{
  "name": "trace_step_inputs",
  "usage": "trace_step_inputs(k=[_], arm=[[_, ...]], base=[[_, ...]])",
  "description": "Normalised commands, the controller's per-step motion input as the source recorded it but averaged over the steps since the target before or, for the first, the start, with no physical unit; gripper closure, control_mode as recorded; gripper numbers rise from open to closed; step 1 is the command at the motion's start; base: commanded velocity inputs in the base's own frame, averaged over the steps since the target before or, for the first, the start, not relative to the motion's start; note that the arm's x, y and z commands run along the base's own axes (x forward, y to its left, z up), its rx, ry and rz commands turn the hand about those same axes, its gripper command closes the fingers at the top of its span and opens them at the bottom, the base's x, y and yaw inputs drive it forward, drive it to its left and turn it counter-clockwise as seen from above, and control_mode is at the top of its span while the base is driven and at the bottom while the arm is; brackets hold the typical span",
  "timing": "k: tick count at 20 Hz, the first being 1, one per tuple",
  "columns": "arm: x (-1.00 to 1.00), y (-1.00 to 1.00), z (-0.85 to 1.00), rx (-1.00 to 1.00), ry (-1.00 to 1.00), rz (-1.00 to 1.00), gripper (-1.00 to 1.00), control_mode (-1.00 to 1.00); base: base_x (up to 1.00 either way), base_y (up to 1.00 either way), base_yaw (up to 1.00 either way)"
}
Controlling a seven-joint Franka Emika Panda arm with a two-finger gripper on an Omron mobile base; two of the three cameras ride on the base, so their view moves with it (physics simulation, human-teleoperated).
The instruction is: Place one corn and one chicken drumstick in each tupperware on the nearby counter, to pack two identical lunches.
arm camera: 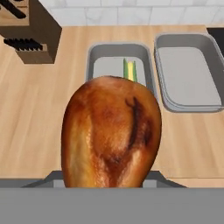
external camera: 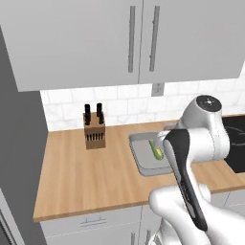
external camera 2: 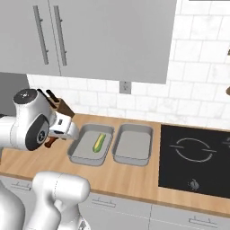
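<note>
One drumstick [arm camera: 111, 133], two tupperwares [arm camera: 120, 65], one corn [arm camera: 129, 70]

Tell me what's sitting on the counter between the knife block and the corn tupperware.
Nothing: in the left base view, bare counter runs from the knife block to the tupperware holding the corn.

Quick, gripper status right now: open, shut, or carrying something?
Gripper: shut on the chicken drumstick, carried above the counter just short of the tupperware that already has corn in it.
</note>
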Motion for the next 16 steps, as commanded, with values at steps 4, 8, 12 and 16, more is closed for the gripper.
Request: trace_step_inputs(k=[4, 8, 12, 16], arm=[[1.0, 0.0, -0.85, 0.0, 0.05, 0.02, 1.0, -1.0], [1.0, 0.0, -0.73, 0.0, 0.02, 0.03, 1.0, -1.0], [1.0, 0.0, -0.41, 0.0, 0.0, 0.01, 1.0, -1.0], [1.0, -0.02, -0.16, 0.0, 0.02, 0.0, 1.0, -1.0]], base=[[0.0, 0.0, 0.0], [0.0, 0.0, 0.0], [0.0, 0.0, 0.0], [0.0, 0.0, 0.0]])
